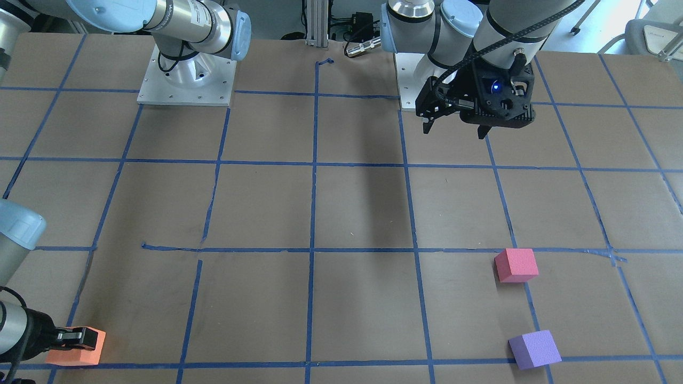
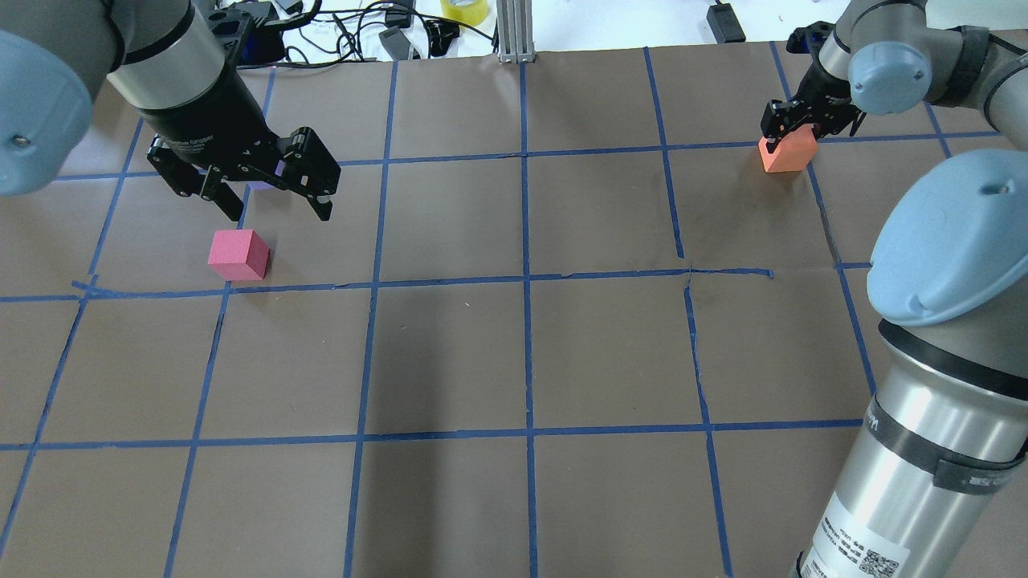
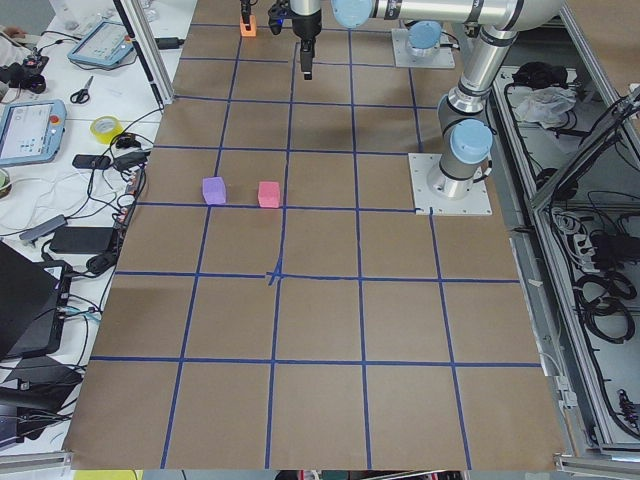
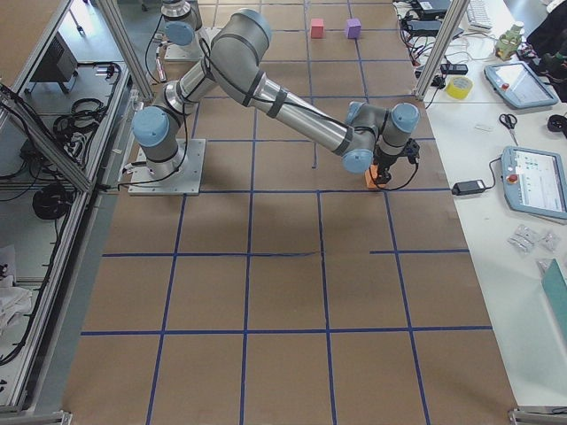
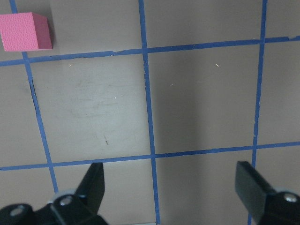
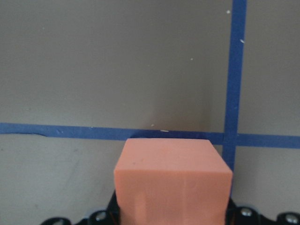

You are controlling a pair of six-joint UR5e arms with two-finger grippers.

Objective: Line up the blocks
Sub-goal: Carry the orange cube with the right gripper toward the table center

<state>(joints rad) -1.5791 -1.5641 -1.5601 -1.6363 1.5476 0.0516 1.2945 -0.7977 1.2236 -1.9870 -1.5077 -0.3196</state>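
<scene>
Evidently the right end effector (image 2: 791,136) is clenched on the orange block (image 2: 789,156) at the table's (image 2: 514,361) far right, likely to carry it toward the pinkish-red block (image 2: 238,254) and purple block (image 1: 534,349) at far left, where the left end effector (image 1: 454,129) hangs released.

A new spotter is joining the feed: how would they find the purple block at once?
Start at the brown table gridded with blue tape, on the robot's left half. Two blocks sit loose there; the purple block is the one farther out from the robot, beyond the pinkish-red block.
</scene>
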